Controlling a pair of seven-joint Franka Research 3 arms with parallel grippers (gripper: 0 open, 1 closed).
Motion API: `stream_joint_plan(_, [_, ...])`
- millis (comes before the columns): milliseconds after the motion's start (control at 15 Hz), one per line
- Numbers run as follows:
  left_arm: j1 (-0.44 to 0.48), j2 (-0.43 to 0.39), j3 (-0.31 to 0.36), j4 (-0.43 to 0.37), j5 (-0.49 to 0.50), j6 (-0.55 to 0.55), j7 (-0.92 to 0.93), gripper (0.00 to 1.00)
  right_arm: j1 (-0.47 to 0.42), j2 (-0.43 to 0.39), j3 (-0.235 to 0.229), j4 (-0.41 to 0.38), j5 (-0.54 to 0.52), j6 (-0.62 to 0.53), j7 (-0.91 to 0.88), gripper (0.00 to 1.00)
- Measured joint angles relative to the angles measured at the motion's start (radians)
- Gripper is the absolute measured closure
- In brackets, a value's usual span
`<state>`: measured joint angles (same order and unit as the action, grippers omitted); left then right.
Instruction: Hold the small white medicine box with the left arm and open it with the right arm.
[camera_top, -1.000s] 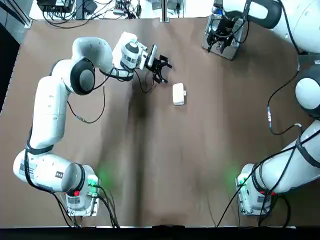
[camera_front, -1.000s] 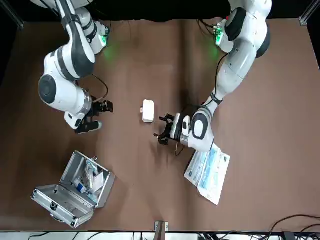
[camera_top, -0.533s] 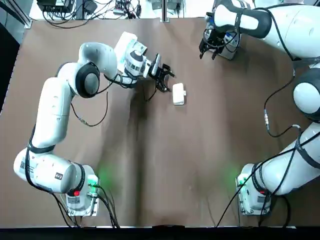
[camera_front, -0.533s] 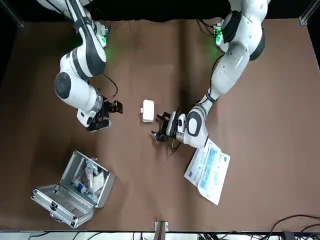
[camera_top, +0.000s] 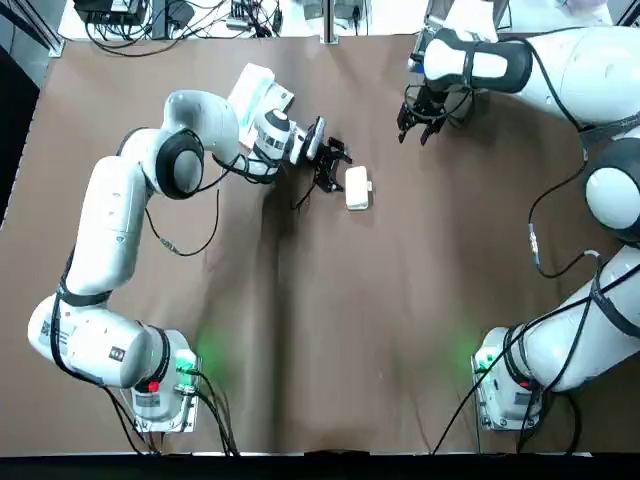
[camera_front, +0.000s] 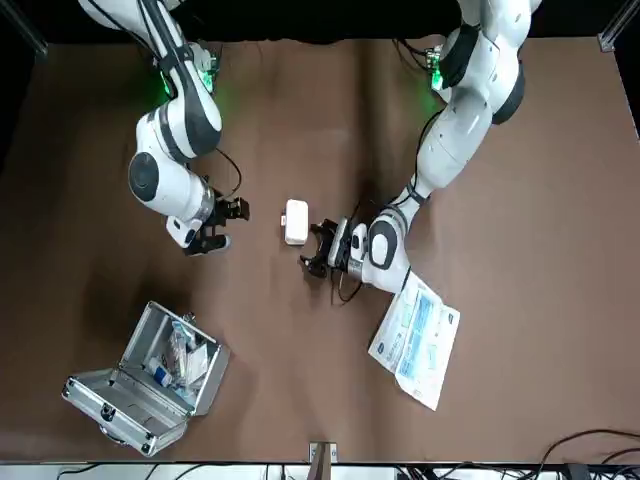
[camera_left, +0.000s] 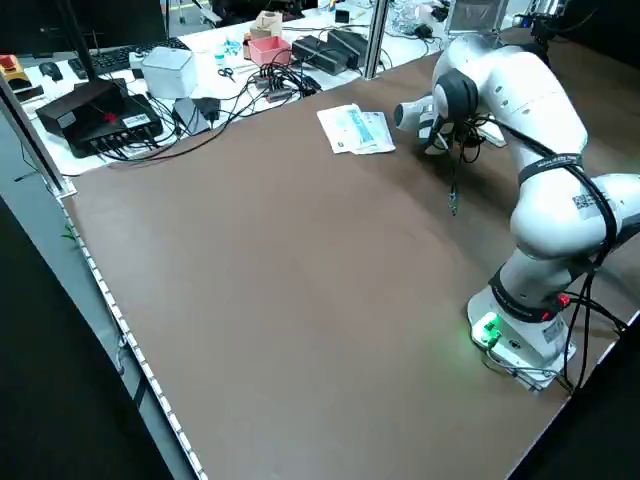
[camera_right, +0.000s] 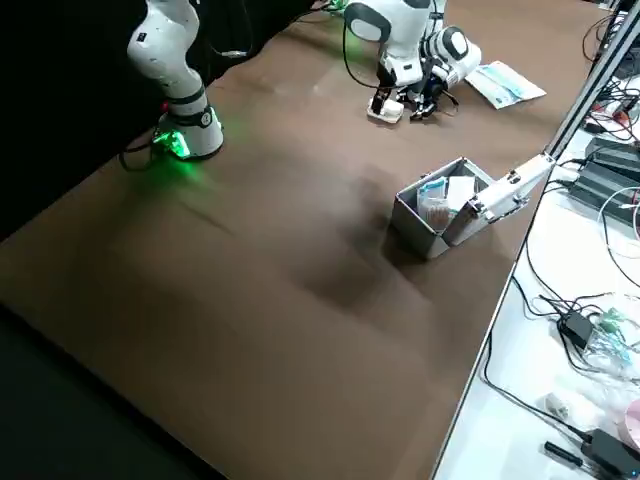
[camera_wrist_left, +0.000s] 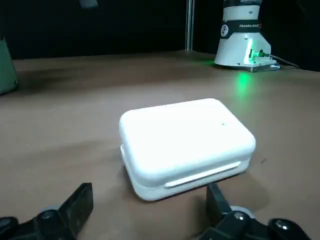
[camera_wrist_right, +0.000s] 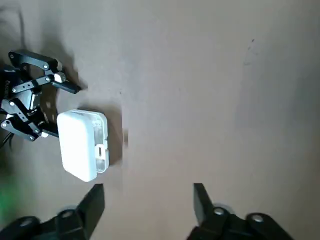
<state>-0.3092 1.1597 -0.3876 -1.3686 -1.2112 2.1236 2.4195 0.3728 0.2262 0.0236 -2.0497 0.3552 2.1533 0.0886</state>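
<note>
Closed white box (camera_top: 357, 187): left gripper (camera_top: 334, 166) just beside it, fingers wide, contact unclear. Right gripper (camera_top: 414, 128) well apart, fingers spread. Left side view: box hidden behind arm.

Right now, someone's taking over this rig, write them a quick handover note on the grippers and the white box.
Left gripper: open, low on the table right beside the box, not gripping it.
Right gripper: open, on the box's other side, well apart from it.
Box lies flat and shut.
Done: nothing gripped yet.
Left to do: clamp the box with the left gripper, then open it with the right.
</note>
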Motion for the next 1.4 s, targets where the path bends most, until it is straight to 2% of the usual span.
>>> stream_joint_plan(67, [-0.002, 0.002, 0.0, 0.0, -0.006, 0.0, 0.0, 0.0, 0.006, 0.0, 0.0, -0.019, 0.012, 0.022, 0.0, 0.22])
stream_joint_plan(200, [-0.003, 0.003, 0.0, 0.0, -0.011, 0.0, 0.0, 0.0, 0.022, 0.0, 0.0, -0.054, 0.042, 0.063, 0.0, 0.39])
stream_joint_plan(267, [-0.005, 0.004, 0.0, 0.0, -0.016, 0.0, 0.0, 0.0, 0.034, 0.0, 0.0, -0.073, 0.058, 0.088, 0.0, 0.39])
stream_joint_plan(333, [-0.008, 0.008, -0.002, 0.0, -0.026, -0.001, 0.0, 0.0, 0.053, 0.0, 0.0, -0.11, 0.077, 0.144, 0.0, 0.52])
stream_joint_plan(467, [-0.011, 0.008, -0.003, 0.0, -0.028, -0.001, 0.0, 0.0, 0.065, 0.0, 0.0, -0.139, 0.099, 0.194, 0.001, 0.55])
stream_joint_plan(733, [-0.011, 0.009, -0.003, 0.0, -0.028, -0.003, 0.0, 0.0, 0.091, 0.035, 0.0, -0.17, 0.18, 0.276, 0.001, 0.95])
stream_joint_plan(800, [-0.012, 0.009, -0.003, 0.0, -0.028, -0.004, 0.0, 0.0, 0.102, 0.052, 0.0, -0.172, 0.197, 0.296, 0.001, 0.99])
stream_joint_plan(1067, [-0.012, 0.015, 0.001, 0.0, -0.028, -0.05, 0.0, 0.0, 0.129, 0.126, 0.005, -0.172, 0.288, 0.351, -0.034, 0.99])
stream_joint_plan(1400, [-0.006, 0.016, 0.006, -0.001, -0.028, -0.11, 0.0, 0.0, 0.127, 0.198, 0.003, -0.169, 0.566, 0.337, -0.368, 0.99])
